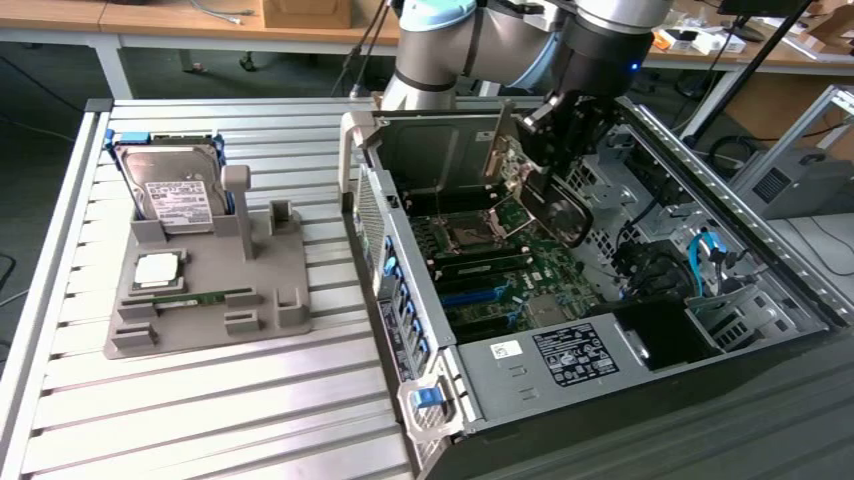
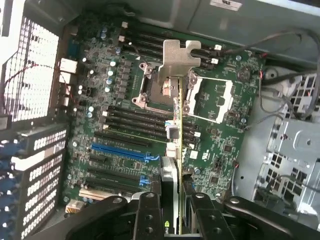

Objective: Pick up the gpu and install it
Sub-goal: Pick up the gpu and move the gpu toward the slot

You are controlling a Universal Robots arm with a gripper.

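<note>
The pincer (image 2: 172, 207) is clenched on the gpu (image 2: 172, 115), which sticks out from between its black fingers (image 2: 147, 212) as a thin card seen edge-on, its silvery metal bracket at the far end. In the exterior view the gripper (image 1: 554, 125) hangs inside the open computer case (image 1: 747, 230), near the case's rear wall, with the gpu (image 1: 505, 150) held upright above the motherboard (image 1: 501, 270) and not yet seated in a slot. Below the card lie the open processor socket (image 2: 207, 97) and rows of dark memory slots; the blue expansion slot (image 2: 122, 151) sits off to one side of the card's edge. Drive bays and loose cables crowd the case's far side. On the bench's slatted top, toward the exterior view's left, a grey holder tray (image 1: 267, 300) carries a silver hard drive (image 1: 174, 190) standing up, a processor chip (image 1: 156, 268) and a green memory stick (image 1: 187, 297), all well apart from the case.
</note>
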